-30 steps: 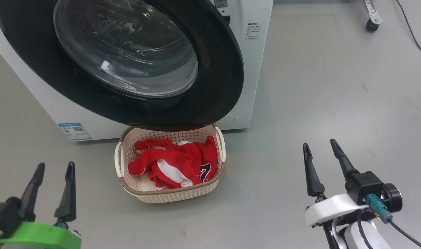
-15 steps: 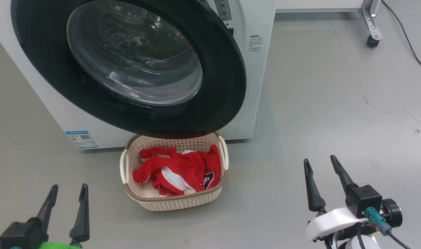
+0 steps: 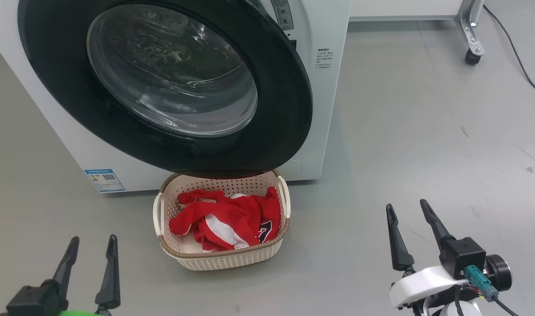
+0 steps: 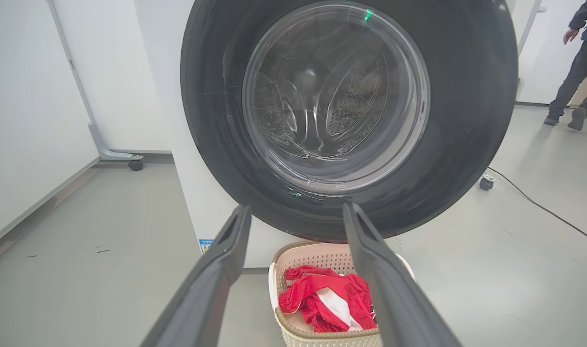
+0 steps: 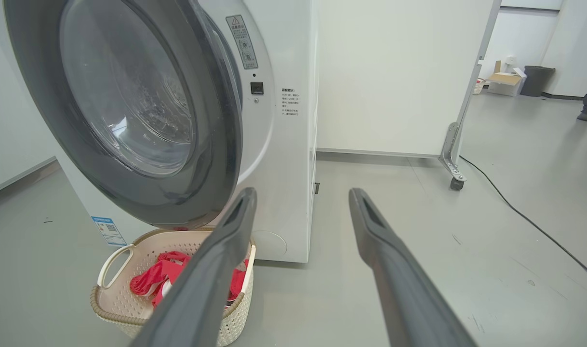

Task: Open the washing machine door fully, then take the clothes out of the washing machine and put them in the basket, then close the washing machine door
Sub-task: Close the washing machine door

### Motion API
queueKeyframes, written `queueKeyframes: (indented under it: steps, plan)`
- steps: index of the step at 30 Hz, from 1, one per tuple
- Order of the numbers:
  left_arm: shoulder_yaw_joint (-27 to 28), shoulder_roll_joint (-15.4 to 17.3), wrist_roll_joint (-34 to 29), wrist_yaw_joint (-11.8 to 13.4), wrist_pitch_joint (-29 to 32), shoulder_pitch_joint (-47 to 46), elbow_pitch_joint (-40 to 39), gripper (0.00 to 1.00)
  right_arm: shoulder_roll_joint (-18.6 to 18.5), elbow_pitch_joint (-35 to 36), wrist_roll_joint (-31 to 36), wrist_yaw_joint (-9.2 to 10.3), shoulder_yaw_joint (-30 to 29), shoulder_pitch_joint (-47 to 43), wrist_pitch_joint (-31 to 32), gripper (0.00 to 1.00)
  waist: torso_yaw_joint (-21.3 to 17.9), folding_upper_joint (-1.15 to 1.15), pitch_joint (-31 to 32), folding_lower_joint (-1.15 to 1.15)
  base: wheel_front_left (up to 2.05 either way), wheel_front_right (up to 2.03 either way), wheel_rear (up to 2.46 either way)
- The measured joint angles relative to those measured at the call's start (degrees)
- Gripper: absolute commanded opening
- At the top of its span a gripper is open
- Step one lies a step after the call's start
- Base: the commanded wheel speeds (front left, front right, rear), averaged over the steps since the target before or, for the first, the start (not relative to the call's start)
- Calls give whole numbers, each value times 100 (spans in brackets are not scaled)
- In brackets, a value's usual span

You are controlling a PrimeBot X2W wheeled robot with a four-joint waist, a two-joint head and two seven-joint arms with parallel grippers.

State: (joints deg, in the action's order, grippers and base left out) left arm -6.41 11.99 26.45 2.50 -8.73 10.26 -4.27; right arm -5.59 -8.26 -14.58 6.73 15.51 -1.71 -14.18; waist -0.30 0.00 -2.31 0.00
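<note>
The clothes (image 3: 228, 217) lie heaped in the basket (image 3: 223, 259), which sits on the floor (image 3: 425, 131) just in front of the washing machine (image 3: 324, 109), its back rim tucked under the lower edge of the washing machine door (image 3: 171, 79). So the unloading looks done, and the step in hand is the last one: closing the door. In the right wrist view the door stands ajar, its free edge swung clear of the white front with the latch hole exposed beside it. The left gripper (image 3: 94, 239) hangs low and near the basket's left side, the right gripper (image 3: 405, 204) well off to the right of the basket; both sets of jaws are spread wide and hold nothing, and neither touches the door. The next move probably calls for one arm to rise to the black ring near its free edge and press it flat until it latches. Whether the door's lower edge clears the basket rim cannot be told from here.
</note>
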Motion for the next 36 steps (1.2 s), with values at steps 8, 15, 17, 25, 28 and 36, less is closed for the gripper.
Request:
queueKeyframes:
  steps: [8, 15, 17, 25, 28, 36]
  plan:
    - [-44, -20, -36, 23, -21, 49, -38, 100, -2, 23, 0, 0, -3, -8, 8, 100, 5, 0, 11, 0, 0, 0, 0]
    - [-87, -37, -78, 32, -41, 54, -54, 100, -1, 86, -46, 0, -26, -11, 8, 0, 29, 0, 16, 0, 0, 0, 0]
    - [-104, -40, -86, 32, -41, 54, -79, 100, -2, 102, -48, 0, -42, -14, 8, 0, 42, 0, 10, 0, 0, 0, 0]
    - [-178, -90, -121, 31, -37, 34, -222, 100, -127, 199, -48, 3, -132, -9, 43, 0, 167, 0, -135, 0, 0, 0, 0]
    - [-227, -83, -153, 30, -37, -1, -289, 100, -200, 229, -47, 2, -171, 38, 81, 0, 233, 0, -221, 0, 0, 0, 0]
    - [-356, -94, -235, 15, -43, -336, -404, 100, -467, 315, 48, -207, -88, 679, 312, 0, 476, 0, -548, 0, 0, 0, 0]
